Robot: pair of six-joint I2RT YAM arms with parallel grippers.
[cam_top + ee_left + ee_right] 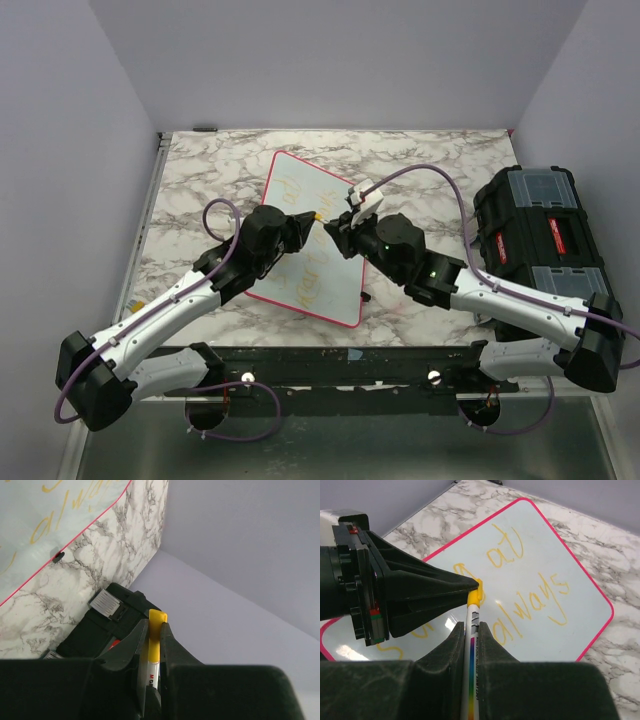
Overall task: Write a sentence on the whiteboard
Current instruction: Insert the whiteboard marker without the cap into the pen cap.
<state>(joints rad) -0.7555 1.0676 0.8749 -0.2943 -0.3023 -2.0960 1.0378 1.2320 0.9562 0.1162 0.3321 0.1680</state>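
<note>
The right pincer (471,626) is pressed onto a white-barrelled, rainbow-striped marker pen (471,670). The pen's yellow end is pinched in the tips of the left pincer (470,586). Both meet over the glossy pink-rimmed whiteboard (585,607), which lies flat on the marble tabletop (620,655). The yellow cursive sentence (530,605) fills two lines, so the writing looks done — this seems the capping or hand-over step. Next, one pincer must hold firm while the other pushes or releases — straight along the barrel.

Left pincer (306,221) and right pincer (336,228) above whiteboard (296,184)
</note>
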